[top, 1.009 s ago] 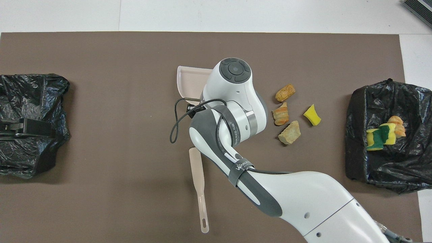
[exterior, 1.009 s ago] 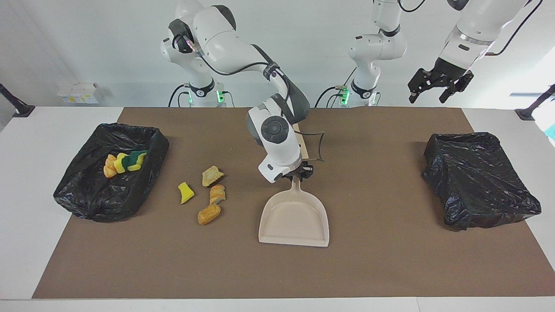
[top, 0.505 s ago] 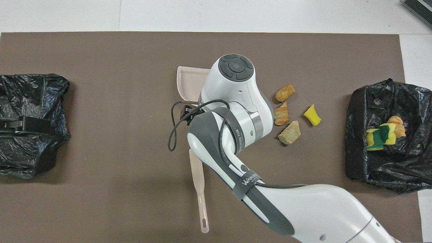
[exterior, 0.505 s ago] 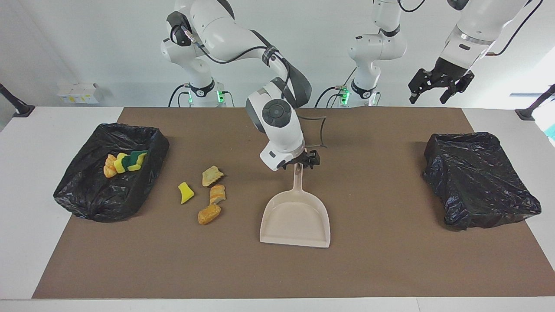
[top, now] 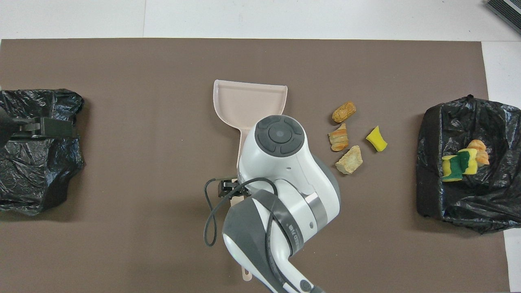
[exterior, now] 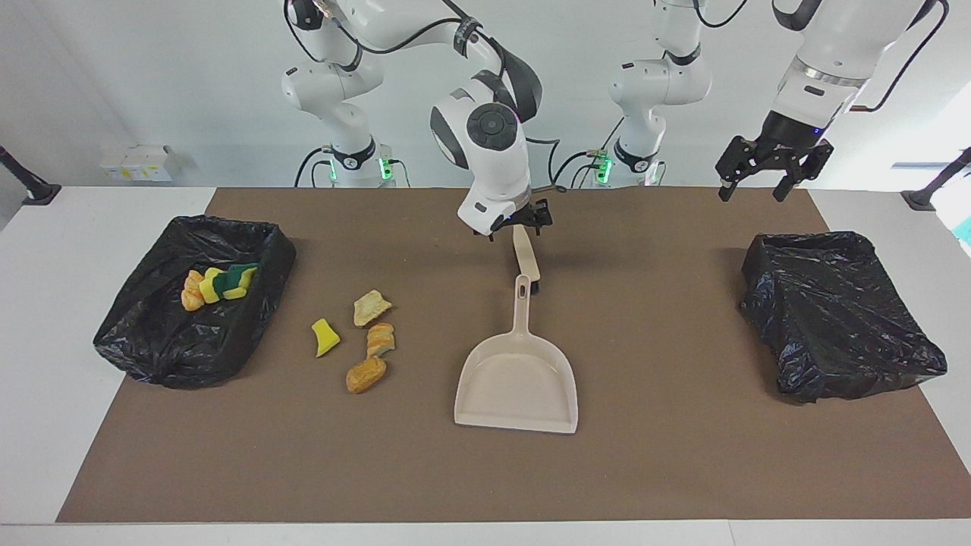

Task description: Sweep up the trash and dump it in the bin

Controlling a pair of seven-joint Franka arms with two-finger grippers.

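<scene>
Several bits of trash lie on the brown mat: a yellow sponge chunk (exterior: 325,337), a tan piece (exterior: 372,307), a sliced bread piece (exterior: 380,340) and an orange piece (exterior: 366,375). The beige dustpan (exterior: 516,379) lies flat beside them, its handle pointing toward the robots. More sponge and bread bits (exterior: 216,284) rest inside the black-lined bin (exterior: 152,349) at the right arm's end. My right gripper (exterior: 520,220) hangs open and empty above the beige brush (exterior: 525,258). My left gripper (exterior: 766,171) waits, open, up in the air.
A second black-lined bin (exterior: 838,318) sits at the left arm's end of the mat. In the overhead view the right arm's wrist covers most of the brush (top: 246,276) and the dustpan's handle; the pan (top: 250,99) itself shows.
My right gripper has let go of the dustpan handle, opened, and risen back toward the robots until it hangs over the brush. The dustpan stays flat on the mat. The left arm barely moved.
</scene>
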